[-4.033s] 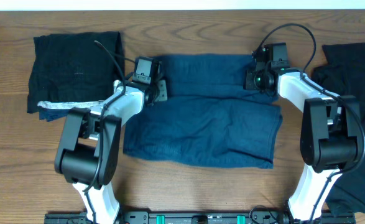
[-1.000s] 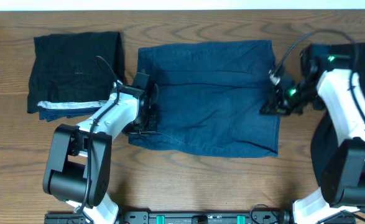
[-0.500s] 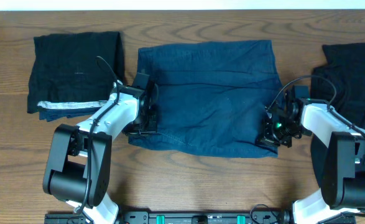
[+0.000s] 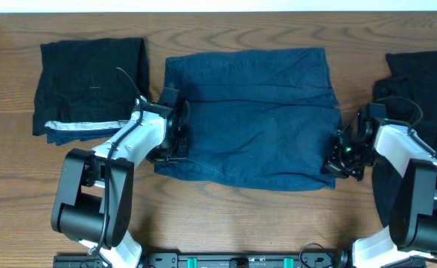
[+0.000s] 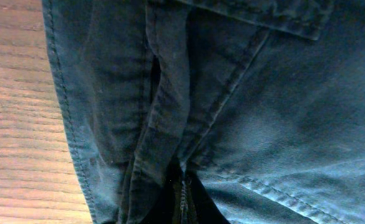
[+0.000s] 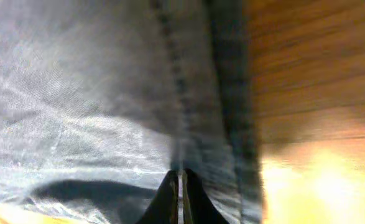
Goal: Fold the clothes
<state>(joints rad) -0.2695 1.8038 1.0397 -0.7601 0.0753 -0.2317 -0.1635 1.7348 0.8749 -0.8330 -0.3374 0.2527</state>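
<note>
The navy-blue shorts (image 4: pixel 255 112) lie spread flat in the middle of the table. My left gripper (image 4: pixel 175 145) sits at their lower left edge. In the left wrist view it (image 5: pixel 183 202) is shut on a gathered fold of the shorts (image 5: pixel 263 112), with a stitched seam running in between the fingers. My right gripper (image 4: pixel 339 158) is at the shorts' lower right edge. Its fingers (image 6: pixel 170 193) are shut, with the tips by the hem seam of the flat cloth (image 6: pixel 76 93); no fold rises into them.
A folded black garment (image 4: pixel 91 78) with a silvery-white edge (image 4: pixel 80 126) lies at the left. Another black garment (image 4: pixel 419 82) lies crumpled at the right, under my right arm. Bare wooden table (image 4: pixel 240 216) shows in front of the shorts.
My right gripper slid down the shorts' right edge, then moved outward to the right; that edge shifted slightly right. The left gripper moved down the shorts' left edge.
</note>
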